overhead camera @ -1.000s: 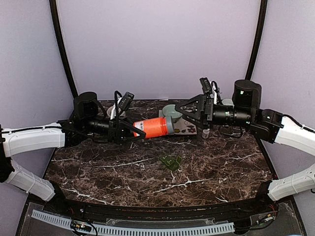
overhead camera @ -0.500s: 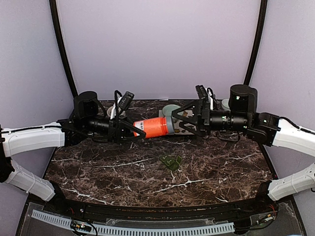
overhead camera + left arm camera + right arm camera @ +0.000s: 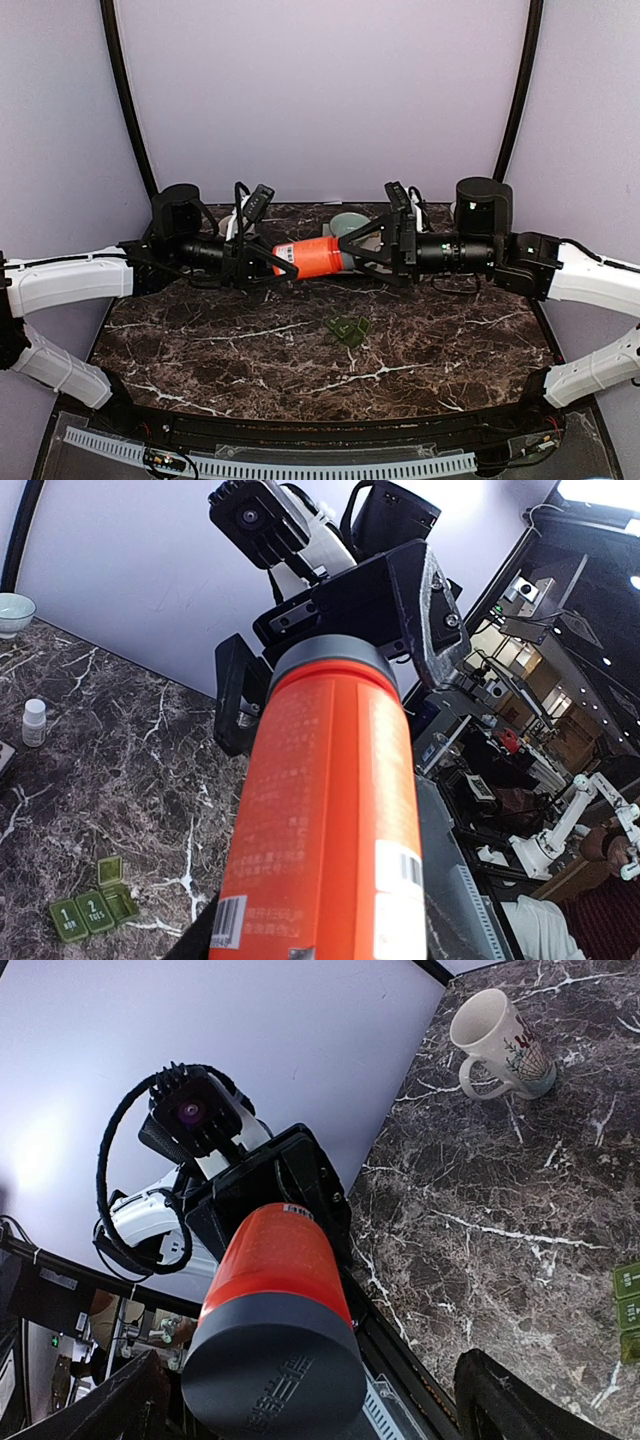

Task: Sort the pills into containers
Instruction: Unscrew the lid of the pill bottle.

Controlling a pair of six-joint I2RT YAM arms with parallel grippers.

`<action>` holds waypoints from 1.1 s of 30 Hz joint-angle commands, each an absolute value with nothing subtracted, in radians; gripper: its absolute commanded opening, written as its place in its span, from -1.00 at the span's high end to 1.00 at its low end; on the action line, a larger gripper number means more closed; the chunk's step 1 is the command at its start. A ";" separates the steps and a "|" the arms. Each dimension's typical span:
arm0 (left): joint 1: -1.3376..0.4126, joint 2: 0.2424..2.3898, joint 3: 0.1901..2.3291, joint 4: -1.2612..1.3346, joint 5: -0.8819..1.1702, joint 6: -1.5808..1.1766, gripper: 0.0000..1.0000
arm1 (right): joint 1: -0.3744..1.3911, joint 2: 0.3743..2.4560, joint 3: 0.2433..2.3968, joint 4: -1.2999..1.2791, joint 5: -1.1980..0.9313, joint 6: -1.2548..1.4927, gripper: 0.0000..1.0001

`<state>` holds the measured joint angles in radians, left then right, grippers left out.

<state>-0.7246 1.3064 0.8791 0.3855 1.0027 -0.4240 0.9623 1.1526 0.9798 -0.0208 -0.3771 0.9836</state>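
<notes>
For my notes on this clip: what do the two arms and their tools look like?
The left arm and right arm have white shells nearer the base, black cylindrical joints and black forearms. A small camera sits on each wrist, with looping black cables. The left tool and right tool are black, built from triangular open frames.

- The counter [image 3: 450, 340] is a dark brown marble slab with white veins, closed in by pale lilac walls at the back and sides.
- A small dark green pill box [image 3: 348, 329] lies near the middle. It has three joined compartments, and one lid is flipped open.
- A beige mug [image 3: 497, 1032] stands close to the back wall.
- A small white bottle [image 3: 33, 722] stands upright, well apart from the pill box.
- A pale green bowl [image 3: 12, 610] sits at the back edge.
</notes>
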 commanded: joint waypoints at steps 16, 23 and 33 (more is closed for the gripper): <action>-0.729 1.302 0.908 0.408 1.015 -0.402 1.00 | 0.987 1.198 1.057 0.008 -0.383 0.964 -0.90; -0.730 1.305 0.907 0.408 1.014 -0.399 1.00 | 0.988 1.209 1.067 0.002 -0.391 0.962 -0.70; -0.730 1.309 0.907 0.411 1.006 -0.397 1.00 | 0.992 1.220 1.079 -0.031 -0.388 0.940 0.01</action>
<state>-0.7246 1.3182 0.8825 0.3855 1.0027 -0.4198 0.9840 1.2133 1.0412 -0.0334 -0.3843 0.9600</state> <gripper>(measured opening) 0.484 0.548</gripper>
